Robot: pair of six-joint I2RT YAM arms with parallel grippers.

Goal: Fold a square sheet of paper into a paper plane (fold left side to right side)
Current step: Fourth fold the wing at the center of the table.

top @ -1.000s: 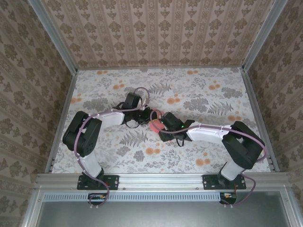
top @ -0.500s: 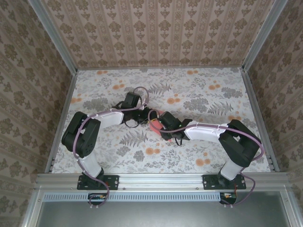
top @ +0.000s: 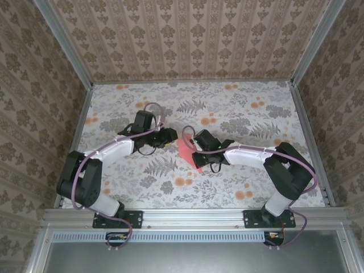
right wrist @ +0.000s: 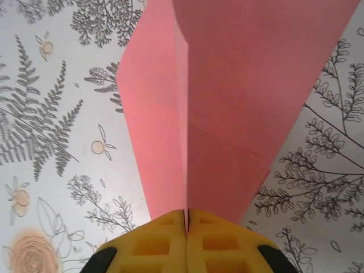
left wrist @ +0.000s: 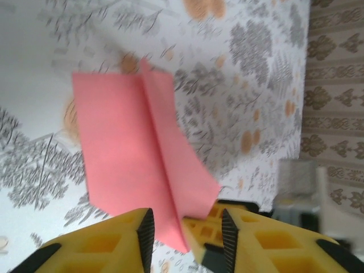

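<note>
Paper plane: salmon-pink with a centre crease. It sits mid-table, at the centre of the top view, between the two grippers.
Right gripper: the jaws are pressed together, pinching the plane on its crease at the bottom centre of the right wrist view. In the top view this gripper sits at the plane's lower end.
Left gripper: the jaws are spread. The plane's narrow end lies beyond and below them, and neither pad seems to touch it. In the top view the gripper is just left of the paper.
Step in hand: probably a late fold. The sheet looks already doubled along its middle, with only the right side gripping it.
Next move: the left jaws need a clean hold on one flap's edge. They should then carry it from left to right across the crease without pulling the paper out of the right pinch.
</note>
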